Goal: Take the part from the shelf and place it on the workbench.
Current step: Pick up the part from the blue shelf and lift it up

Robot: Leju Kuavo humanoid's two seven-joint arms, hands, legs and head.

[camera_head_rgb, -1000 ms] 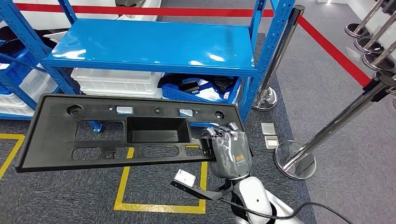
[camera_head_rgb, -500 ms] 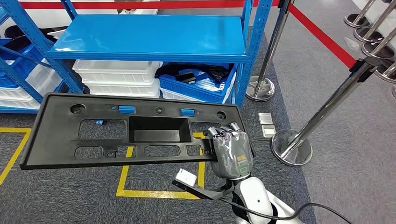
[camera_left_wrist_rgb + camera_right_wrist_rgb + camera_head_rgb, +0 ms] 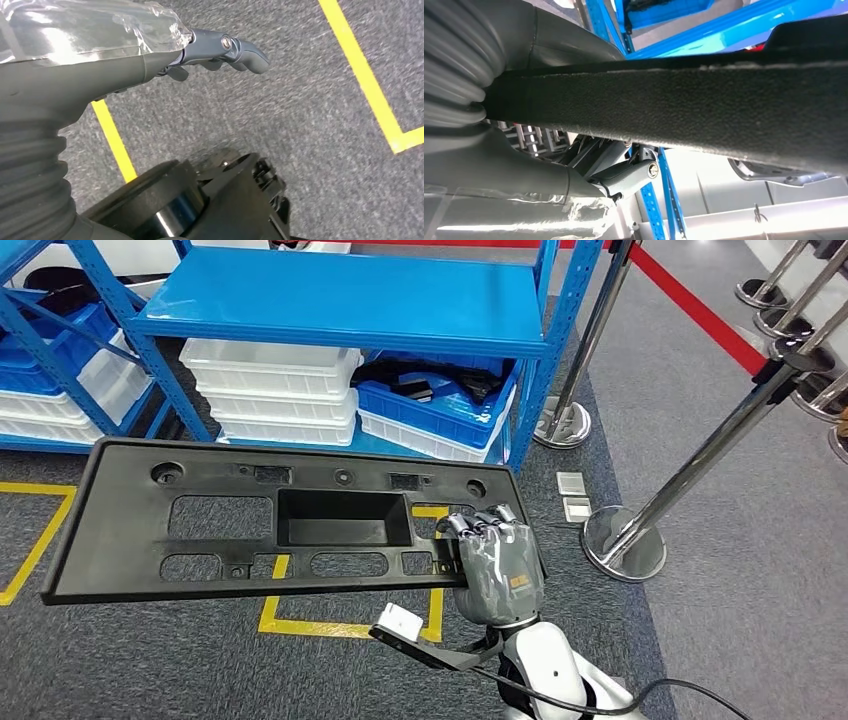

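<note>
The part is a long black plastic panel with a deep rectangular pocket and several cut-outs. It hangs level in the air in front of the blue shelf, clear of it. My right hand grips the panel's right end, fingers curled over the upper face. In the right wrist view the panel's rough edge crosses the picture, with the fingers wrapped around it. My left hand hangs over the grey carpet, fingers loosely extended and holding nothing.
Stacked white bins and a blue bin of dark parts sit under the shelf. Two chrome barrier posts stand to the right with a red belt strung between them. Yellow tape marks the carpet below the panel.
The whole view has shifted: the shelf now sits higher and farther off, showing more of the bins beneath. The panel stays in my right hand at the same place in the picture.
</note>
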